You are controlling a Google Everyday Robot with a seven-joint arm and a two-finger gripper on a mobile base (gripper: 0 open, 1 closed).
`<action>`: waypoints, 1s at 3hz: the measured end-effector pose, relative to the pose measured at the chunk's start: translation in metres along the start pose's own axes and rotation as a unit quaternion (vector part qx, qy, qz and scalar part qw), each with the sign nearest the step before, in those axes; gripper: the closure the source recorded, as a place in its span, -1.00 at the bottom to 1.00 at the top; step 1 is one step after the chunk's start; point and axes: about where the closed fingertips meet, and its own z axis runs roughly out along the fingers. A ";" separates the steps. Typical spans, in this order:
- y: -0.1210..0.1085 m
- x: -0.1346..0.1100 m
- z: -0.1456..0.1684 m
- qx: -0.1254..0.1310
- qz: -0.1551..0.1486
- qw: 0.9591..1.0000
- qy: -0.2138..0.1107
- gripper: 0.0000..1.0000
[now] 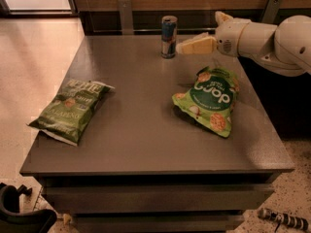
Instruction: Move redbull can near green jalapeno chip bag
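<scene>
The redbull can (168, 36) stands upright at the far edge of the dark table (146, 130), near its middle. The green jalapeno chip bag (71, 109) lies flat near the table's left edge. My gripper (187, 46) comes in from the right on a white arm, its pale fingers pointing left, just right of the can and a small gap away from it. It holds nothing.
A brighter green chip bag with a dark round logo (210, 98) lies on the right side of the table, below the arm. A wooden wall with metal brackets runs behind the table. Dark objects lie on the floor at front left and front right.
</scene>
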 end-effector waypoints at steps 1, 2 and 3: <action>-0.008 0.013 0.040 -0.015 0.009 1.000 -0.009 -1.00; -0.015 0.023 0.071 -0.025 0.018 0.999 -0.018 -1.00; -0.018 0.028 0.095 -0.033 0.030 0.999 -0.029 -1.00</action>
